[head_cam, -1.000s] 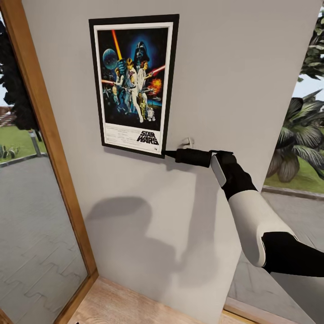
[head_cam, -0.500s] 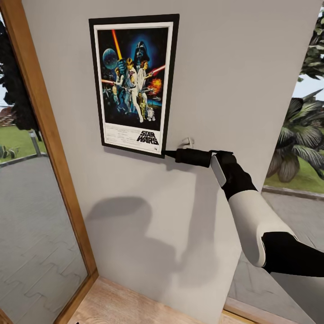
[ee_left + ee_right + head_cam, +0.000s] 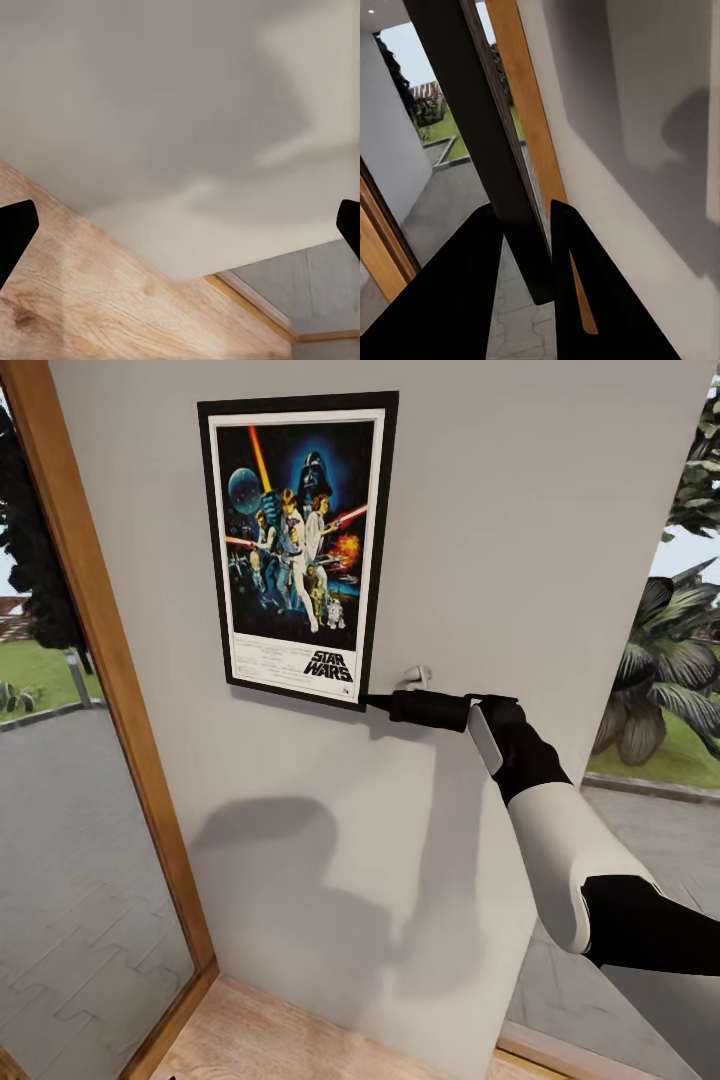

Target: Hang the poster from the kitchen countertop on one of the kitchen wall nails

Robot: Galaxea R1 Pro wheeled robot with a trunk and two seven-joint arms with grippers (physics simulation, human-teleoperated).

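The poster point(image 3: 296, 550) is held just off the grey wall point(image 3: 520, 540), beside the wooden window frame point(image 3: 110, 690). The right gripper point(image 3: 375, 702) pinches the poster's lower right corner; in the right wrist view both fingers point(image 3: 461, 292) are closed narrowly on the dark frame edge point(image 3: 480, 120). The left gripper point(image 3: 180, 225) is spread wide, holding nothing, above the wood floor point(image 3: 90, 300)

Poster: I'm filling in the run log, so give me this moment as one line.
poster: held just off wall | right hand: shut on poster's lower corner | left hand: open, holding nothing
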